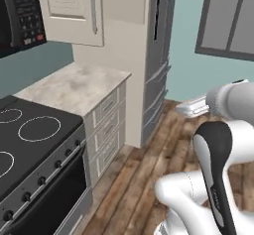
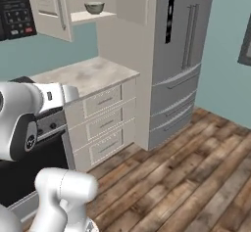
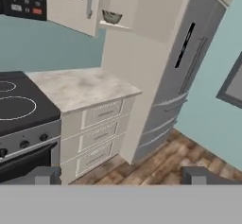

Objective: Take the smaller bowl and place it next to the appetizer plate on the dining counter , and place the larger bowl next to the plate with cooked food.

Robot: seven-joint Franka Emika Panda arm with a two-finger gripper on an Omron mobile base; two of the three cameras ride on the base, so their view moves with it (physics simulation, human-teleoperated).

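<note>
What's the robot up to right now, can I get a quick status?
Gripper open, holding nothing. One grey-green bowl on the shelf of the open cabinet above the marble counter; which bowl, cannot tell. Nothing in the way.

The arm point(image 1: 218, 179) was built from glossy white rounded link shells joined at bulbous elbows. One link carried a long black inlay strip with faint small lettering along its edge. A grey cylindrical joint cap point(image 1: 233, 100) closed the upper segment. In the right base view, a dark round joint cover point(image 2: 29, 140) bore a small pale mark.
</note>
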